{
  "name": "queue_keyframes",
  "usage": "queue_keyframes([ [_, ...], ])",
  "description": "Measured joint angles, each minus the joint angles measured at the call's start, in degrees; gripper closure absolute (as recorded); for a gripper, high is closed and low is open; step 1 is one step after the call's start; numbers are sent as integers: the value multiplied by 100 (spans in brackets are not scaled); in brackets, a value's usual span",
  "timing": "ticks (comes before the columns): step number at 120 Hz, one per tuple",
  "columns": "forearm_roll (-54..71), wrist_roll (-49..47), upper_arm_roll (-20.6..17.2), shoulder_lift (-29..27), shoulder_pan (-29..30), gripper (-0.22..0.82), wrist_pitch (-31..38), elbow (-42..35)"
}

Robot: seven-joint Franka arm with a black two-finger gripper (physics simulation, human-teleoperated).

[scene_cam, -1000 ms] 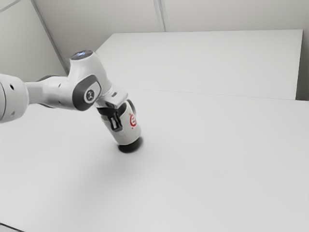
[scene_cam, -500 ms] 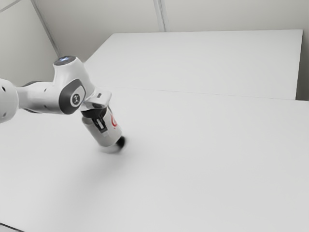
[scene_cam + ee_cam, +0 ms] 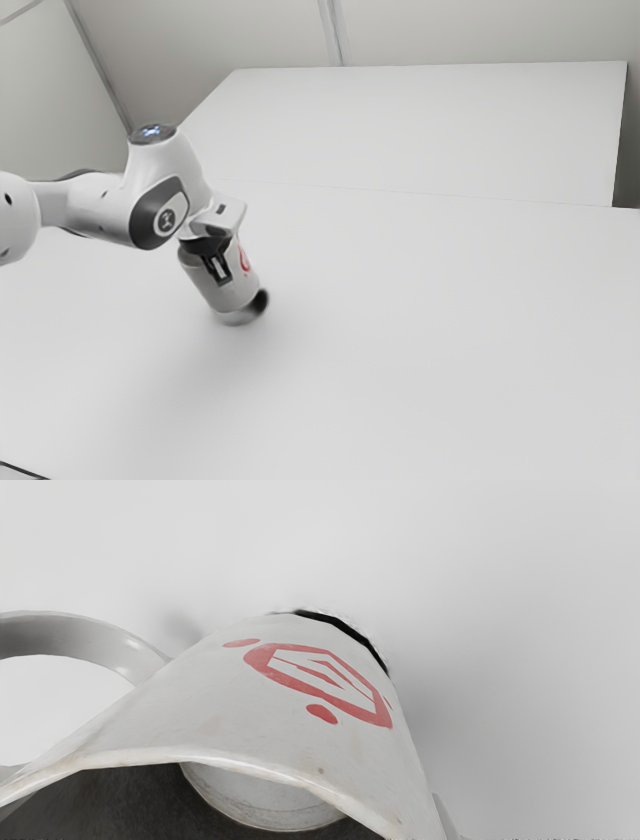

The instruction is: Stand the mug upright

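Shifts mug (image 3: 236,291) slightly toward exterior view's right, clamped in tool (image 3: 226,275), tilted over bench (image 3: 430,350). Risks toppling mug if releasing before levelling it.

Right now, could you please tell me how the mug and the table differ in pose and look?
The mug is tilted, while the table lies flat. The mug's wall is rounded, with a looped handle; the table's top is a plain, level sheet. The mug bears a red emblem, whereas the table has no marking like it. Both are pale.
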Motion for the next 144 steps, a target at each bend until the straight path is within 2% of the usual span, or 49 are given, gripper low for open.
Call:
queue_keyframes([
  [73, 41, -396, -3, 172, 18, 78, 267, -166],
  [144, -8, -474, -32, 86, 25, 41, 283, -174],
])
